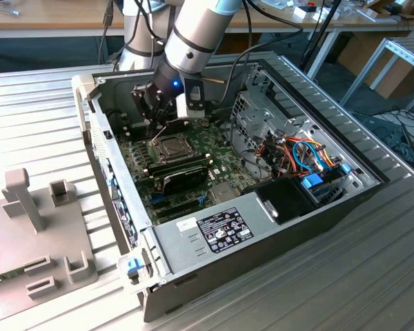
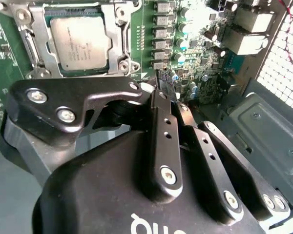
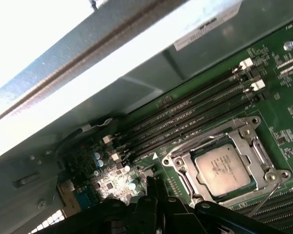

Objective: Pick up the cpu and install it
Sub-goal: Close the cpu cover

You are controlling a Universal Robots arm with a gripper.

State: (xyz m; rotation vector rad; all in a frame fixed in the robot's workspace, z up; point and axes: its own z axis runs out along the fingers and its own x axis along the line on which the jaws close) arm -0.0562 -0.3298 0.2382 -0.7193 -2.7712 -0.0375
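- Exterior view: the arm (image 1: 200, 34) dips its gripper (image 1: 152, 118) into an open computer case (image 1: 331, 207) lying on a slatted metal table (image 1: 41, 103), low over the far end of the green motherboard (image 1: 145, 157)
- Second wrist view: the cpu (image 2: 78, 41) lies flat, silver-grey top up, inside the socket frame (image 2: 31, 46); it looks seated square, though whether the frame is clamped cannot be told
- The fingers (image 2: 159, 109) are drawn together to a narrow point with nothing between them, and their tips hang beside the socket, clear of the chip
- First wrist view: the fingertips of the gripper (image 3: 151, 185) sit near a corner of the frame, between the socket and the memory slots (image 3: 195, 112), close above the board
- Handling, as a judgement: the chip is light, thin and stiff, and its smooth metal lid would be slippery
- Its underside and the socket contacts are likely fragile, so the safe hold is by two opposite edges, kept level, with no twisting or pressing
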